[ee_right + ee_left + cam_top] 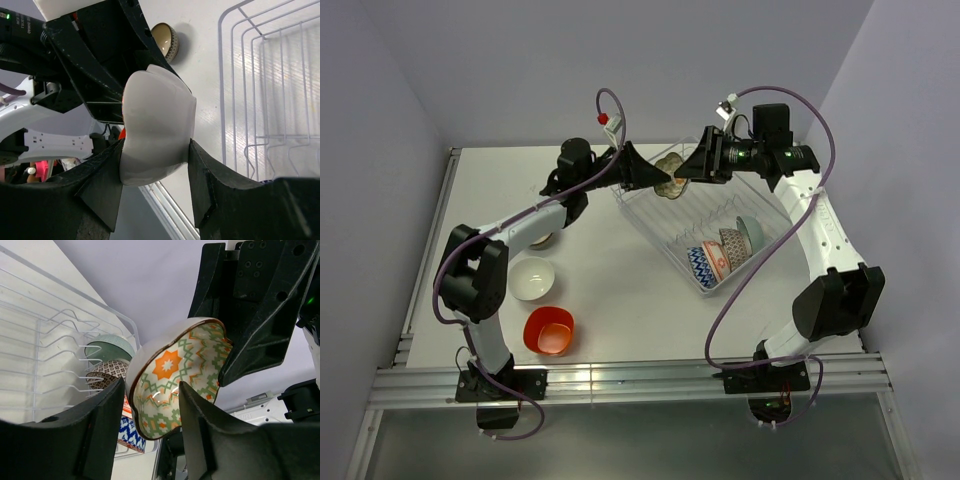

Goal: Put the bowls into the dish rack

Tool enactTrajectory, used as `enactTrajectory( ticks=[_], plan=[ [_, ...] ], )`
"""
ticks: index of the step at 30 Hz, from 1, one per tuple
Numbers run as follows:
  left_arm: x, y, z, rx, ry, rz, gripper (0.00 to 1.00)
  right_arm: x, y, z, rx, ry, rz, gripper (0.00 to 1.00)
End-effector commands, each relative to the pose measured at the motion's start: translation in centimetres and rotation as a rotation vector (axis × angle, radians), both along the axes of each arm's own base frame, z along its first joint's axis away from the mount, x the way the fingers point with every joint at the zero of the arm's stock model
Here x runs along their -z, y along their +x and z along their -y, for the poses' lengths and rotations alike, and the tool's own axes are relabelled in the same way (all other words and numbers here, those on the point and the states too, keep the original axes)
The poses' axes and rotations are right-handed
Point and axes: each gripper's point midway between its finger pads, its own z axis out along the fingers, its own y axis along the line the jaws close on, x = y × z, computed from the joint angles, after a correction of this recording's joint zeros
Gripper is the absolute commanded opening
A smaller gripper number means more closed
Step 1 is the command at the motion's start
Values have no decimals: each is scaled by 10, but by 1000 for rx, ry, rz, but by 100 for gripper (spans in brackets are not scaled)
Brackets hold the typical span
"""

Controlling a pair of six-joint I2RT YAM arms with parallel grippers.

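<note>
The flower-shaped bowl hangs between both grippers above the far left end of the dish rack. My right gripper is shut on its white outside. My left gripper is open, its fingers astride the rim, one outside and one over the patterned inside. Four bowls stand in the rack's near end: blue zigzag, patterned orange, grey-brown and pale teal. On the table at the left are the white bowl, the orange-red bowl and the dark brown bowl.
The rack's wire tines stand bare from its middle to its far end. The left arm's forearm lies over the dark brown bowl in the top view. A cable loops from the right arm across the rack's near corner.
</note>
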Motion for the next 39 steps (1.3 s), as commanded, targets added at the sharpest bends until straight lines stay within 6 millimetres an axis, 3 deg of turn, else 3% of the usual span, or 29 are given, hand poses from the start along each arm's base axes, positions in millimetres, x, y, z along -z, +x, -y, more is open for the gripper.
enactTrajectory(
  ticks=[1, 10, 17, 18, 20, 21, 23, 30, 39],
  plan=[
    [-22, 3, -1, 10, -24, 72, 53, -23, 11, 6, 13, -7, 103, 0],
    [-12, 9, -1, 3, 1, 51, 64, -11, 18, 23, 59, -97, 124, 0],
    [-1, 16, -2, -4, 45, 49, 74, -3, 24, 51, 116, -161, 135, 0],
    [-4, 18, -2, -5, 49, 62, 81, -1, 26, 60, 135, -171, 127, 0],
    [-3, 19, -3, -7, 78, 88, 83, 5, 27, 71, 151, -210, 127, 0],
    [-2, 21, -3, -12, 93, 95, 90, 6, 27, 75, 156, -219, 123, 0],
    [-7, 24, -5, -27, 118, 149, 100, 11, 29, 103, 204, -258, 116, 0],
    [2, 29, -16, -64, 233, 209, 99, 25, 28, 180, 301, -458, 157, 0],
    [9, 28, -33, -79, 261, 227, 99, 45, 12, 229, 281, -684, 143, 0]
  ],
)
